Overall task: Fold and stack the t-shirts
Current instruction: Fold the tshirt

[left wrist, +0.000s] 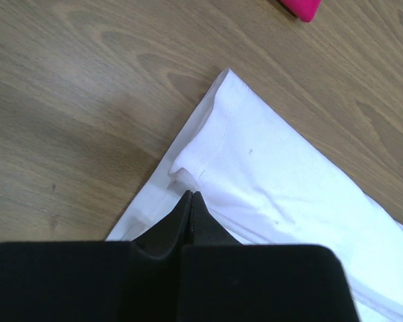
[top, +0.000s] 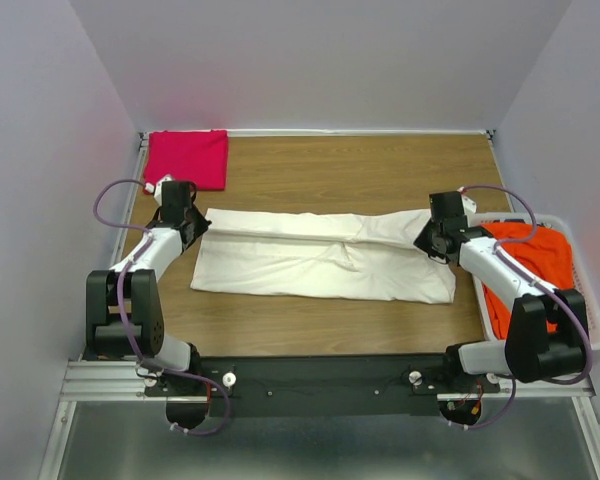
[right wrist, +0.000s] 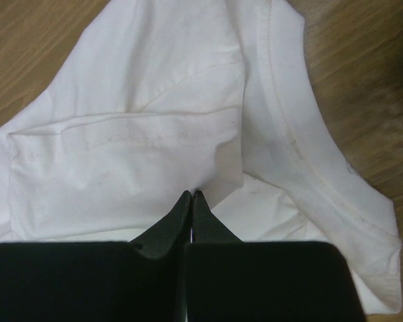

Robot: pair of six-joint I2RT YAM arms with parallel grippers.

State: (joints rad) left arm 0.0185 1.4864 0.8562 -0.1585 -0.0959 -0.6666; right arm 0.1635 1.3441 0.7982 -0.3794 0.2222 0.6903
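The cream-white t-shirt [top: 320,258] lies flat across the middle of the table, folded into a long band. My left gripper [top: 194,224] is at its left end, shut on a raised fold of the hem [left wrist: 190,194]. My right gripper [top: 426,240] is at its right end, shut on a fold of the cloth near the collar [right wrist: 191,194]. The magenta-pink t-shirt [top: 186,158] lies folded at the back left corner; its edge shows in the left wrist view [left wrist: 302,8]. The orange-red t-shirt [top: 525,258] lies crumpled in the basket on the right.
The white plastic laundry basket [top: 586,290] stands at the table's right edge, close beside my right arm. Bare wood table [top: 340,170] shows behind and in front of the white shirt. Grey walls enclose the back and both sides.
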